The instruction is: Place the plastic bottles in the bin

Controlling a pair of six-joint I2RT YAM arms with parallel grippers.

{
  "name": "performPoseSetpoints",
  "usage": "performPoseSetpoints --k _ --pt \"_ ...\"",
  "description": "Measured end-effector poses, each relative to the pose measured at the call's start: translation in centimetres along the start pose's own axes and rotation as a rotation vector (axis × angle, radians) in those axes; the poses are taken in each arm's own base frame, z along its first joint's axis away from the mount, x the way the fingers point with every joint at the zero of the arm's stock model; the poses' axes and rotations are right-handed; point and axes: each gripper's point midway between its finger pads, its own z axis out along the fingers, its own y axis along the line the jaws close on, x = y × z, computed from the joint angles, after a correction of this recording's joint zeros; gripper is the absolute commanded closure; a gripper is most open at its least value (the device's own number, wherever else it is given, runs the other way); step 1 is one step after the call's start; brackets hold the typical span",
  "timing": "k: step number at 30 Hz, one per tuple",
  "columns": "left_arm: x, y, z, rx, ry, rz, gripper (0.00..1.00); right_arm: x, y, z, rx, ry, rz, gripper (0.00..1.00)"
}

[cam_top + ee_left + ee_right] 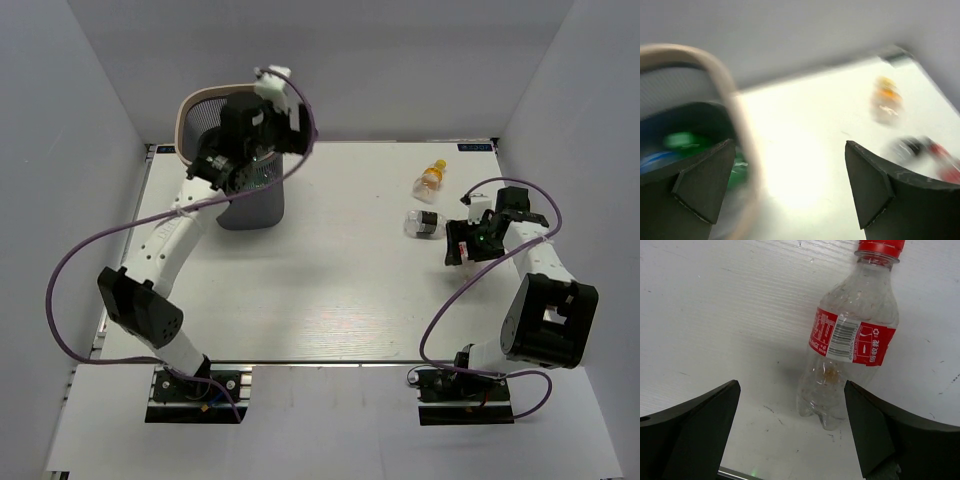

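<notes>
The bin (pixel 252 200), dark mesh with a pale rim, stands at the far left. My left gripper (pixel 222 160) hangs over its mouth, open and empty. In the blurred left wrist view the gripper (pixel 789 150) is open over the bin's rim (pixel 715 67), with a green bottle (pixel 682 141) inside the bin. A clear bottle with a red label (pixel 422 224) lies on the table at the right. My right gripper (pixel 452 243) is open just beside it. In the right wrist view the bottle's base (pixel 850 347) lies just ahead of the open gripper (pixel 791 390). A small orange bottle (pixel 432 178) lies farther back.
The white table (pixel 330 290) is walled by grey panels on the left, back and right. Purple cables loop beside both arms. The left wrist view also shows, blurred, the orange bottle (pixel 885 100) and the red-labelled bottle (pixel 927 150).
</notes>
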Motion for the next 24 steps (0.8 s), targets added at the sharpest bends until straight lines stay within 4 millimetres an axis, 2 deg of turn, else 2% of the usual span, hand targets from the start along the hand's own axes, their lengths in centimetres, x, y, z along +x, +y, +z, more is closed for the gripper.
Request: performPoseSetpoints --k 3,5,7,9,11,14,15,16,17,19,20,22,23,24 --pt "4.8 -5.8 -0.6 0.247 0.082 -0.003 0.00 0.0 -0.6 -0.1 0.035 0.006 -0.002 0.10" --pt "9.0 -8.9 -1.2 0.366 0.165 -0.013 0.00 0.0 -1.3 -0.2 0.077 0.013 -0.005 0.10" --pt "13.1 -11.3 -1.9 0.445 0.248 -0.022 0.00 0.0 -2.1 -0.2 0.118 0.021 -0.004 0.10" --pt "16.1 -13.0 -2.8 0.495 0.320 -0.029 0.00 0.1 -2.9 0.1 0.156 0.033 -0.003 0.10" --pt "17.6 -14.3 -3.6 0.534 0.353 -0.032 0.00 0.2 -3.7 0.6 0.185 0.047 -0.003 0.10" --pt "18.2 -15.9 -4.1 0.572 0.352 -0.031 0.00 0.2 -4.4 1.4 0.204 0.061 -0.001 0.10" --pt "18.4 -16.3 -4.2 0.578 0.351 -0.030 0.00 0.3 -4.5 1.7 0.203 0.065 0.000 0.12" --pt "18.9 -16.5 -4.4 0.582 0.357 -0.029 0.00 0.4 -4.6 2.0 0.200 0.070 0.001 0.16" --pt "19.4 -16.6 -4.5 0.584 0.364 -0.028 0.00 0.5 -4.5 2.3 0.193 0.077 0.004 0.26" --pt "21.2 -16.8 -4.9 0.587 0.397 -0.024 0.00 0.7 -4.3 2.9 0.176 0.088 0.003 0.39" --pt "22.3 -16.8 -5.2 0.586 0.419 -0.021 0.00 0.7 -4.2 3.1 0.164 0.091 0.004 0.52" --pt "24.9 -16.6 -5.9 0.581 0.474 -0.014 0.00 0.2 -3.8 3.1 0.137 0.076 -0.007 0.68" --pt "26.3 -16.4 -6.3 0.578 0.504 -0.010 0.00 0.0 -3.5 3.1 0.117 0.072 -0.013 0.80" --pt "28.0 -16.2 -7.0 0.575 0.545 -0.004 0.00 -0.1 -3.2 3.0 0.095 0.075 -0.017 0.85"
